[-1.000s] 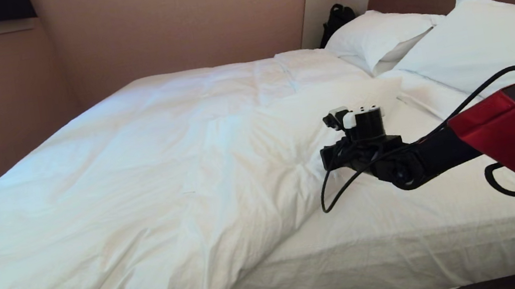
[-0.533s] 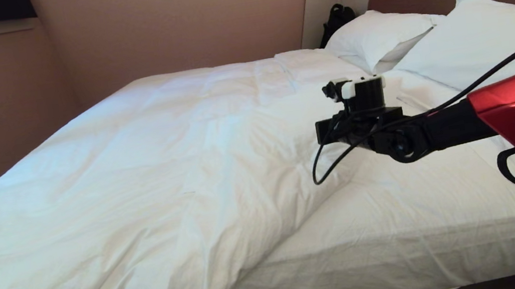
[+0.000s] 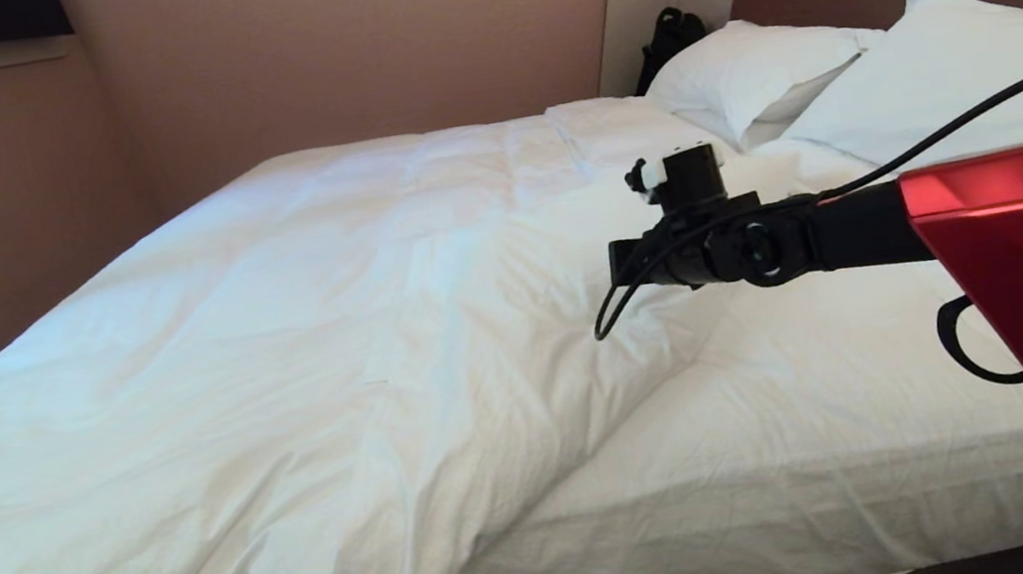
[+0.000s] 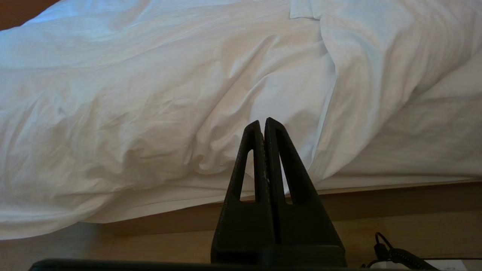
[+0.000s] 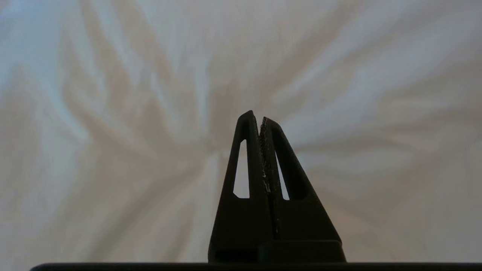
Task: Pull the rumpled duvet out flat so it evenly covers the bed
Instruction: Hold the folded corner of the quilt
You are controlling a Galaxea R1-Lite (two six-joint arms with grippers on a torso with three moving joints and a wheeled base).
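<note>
Head view: the duvet (image 3: 301,357) is seen bunched toward the bed's (image 3: 794,447) left, leaving fitted sheet (image 3: 835,382) bare. The right gripper (image 5: 260,119) is held over its folded edge, fingers pressed together, empty; the left gripper (image 4: 262,123) is parked, likewise closed.

The head view looks down across the bed (image 3: 800,487) from its side. Both wrist views face the duvet (image 4: 150,94): the left from beside the bed, the right close above it.
</note>
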